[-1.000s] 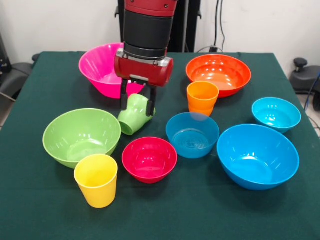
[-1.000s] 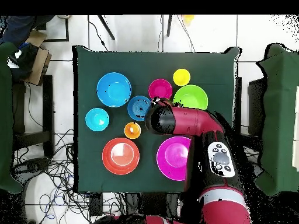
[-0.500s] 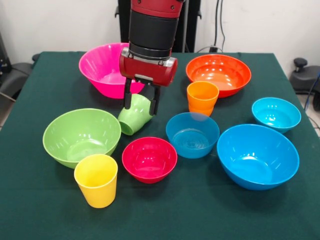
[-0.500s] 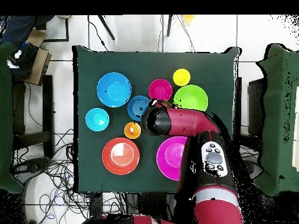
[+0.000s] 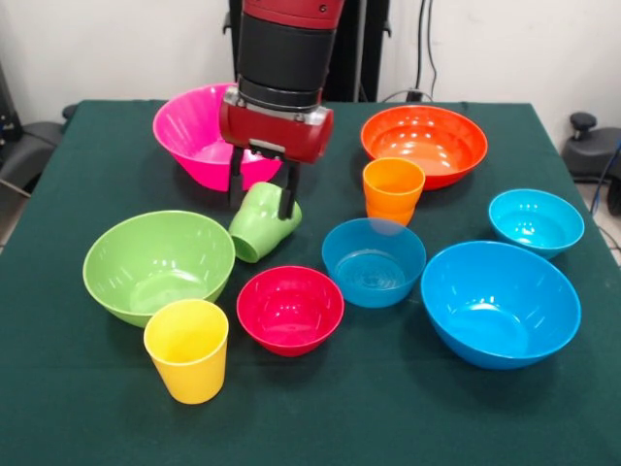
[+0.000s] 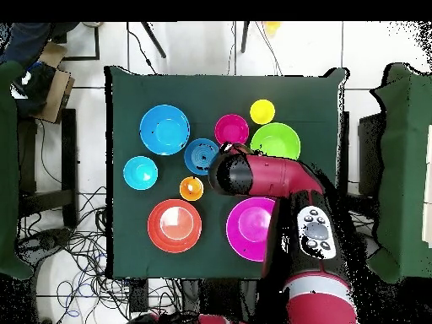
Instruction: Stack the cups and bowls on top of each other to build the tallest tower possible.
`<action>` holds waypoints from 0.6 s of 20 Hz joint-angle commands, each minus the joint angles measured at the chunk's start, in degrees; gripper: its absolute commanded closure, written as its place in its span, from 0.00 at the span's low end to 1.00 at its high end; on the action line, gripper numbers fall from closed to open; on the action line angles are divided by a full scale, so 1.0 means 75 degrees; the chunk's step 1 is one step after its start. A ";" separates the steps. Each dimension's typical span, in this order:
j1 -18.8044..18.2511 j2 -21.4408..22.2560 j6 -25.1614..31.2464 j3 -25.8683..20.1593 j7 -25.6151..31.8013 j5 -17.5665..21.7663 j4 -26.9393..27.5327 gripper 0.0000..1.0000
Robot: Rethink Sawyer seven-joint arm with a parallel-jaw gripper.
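The gripper has shifted a little toward the pink bowl since half a second ago, while the green cup has stayed tipped on its side in the same spot. The two black fingers stand spread above the tipped cup. The cup's mouth points down and away from the fingers, toward the light green bowl, and its lower rim seems to rest on the green cloth.

The red bowl lies just below the fingers, the yellow cup farther beyond it. To one side of the fingers stands the orange cup, upright, with the orange bowl behind it and a small blue bowl in front. The big blue bowl and the cyan bowl sit well apart from the gripper. From overhead the arm hides the green cup.
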State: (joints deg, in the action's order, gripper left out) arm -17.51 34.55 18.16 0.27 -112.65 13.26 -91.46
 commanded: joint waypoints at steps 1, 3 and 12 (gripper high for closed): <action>-0.0480 0.0304 0.1455 -0.0414 0.0829 0.0354 0.0370 0.00; -0.0716 0.0405 0.1636 -0.0557 0.1170 0.0447 0.0374 0.00; -0.1442 0.0536 0.1909 -0.1048 0.1689 0.0772 0.0331 0.00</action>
State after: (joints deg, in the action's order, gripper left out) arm -26.49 38.48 26.21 -0.52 -112.65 13.76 -91.05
